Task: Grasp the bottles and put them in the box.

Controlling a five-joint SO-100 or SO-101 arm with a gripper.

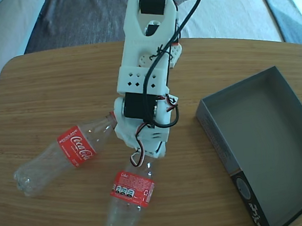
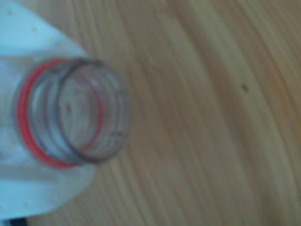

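The bottles lie on the wooden surface (image 1: 36, 84): one (image 1: 66, 151) at the left, the other (image 1: 128, 199) nearer, its neck under the hand (image 1: 151, 154). The box (image 1: 265, 142) sits empty at the right, and the wrist view shows an open bottle mouth against a white finger (image 2: 28, 47), though I cannot tell if the hand is clamped on it

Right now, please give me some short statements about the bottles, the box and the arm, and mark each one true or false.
1. Both bottles, the left one and the lower one, lie outside the box. True.
2. The box holds one bottle. False: it is empty.
3. The bottle mouth in the wrist view has no cap. True.
4. The box sits left of the arm in the fixed view. False: right.
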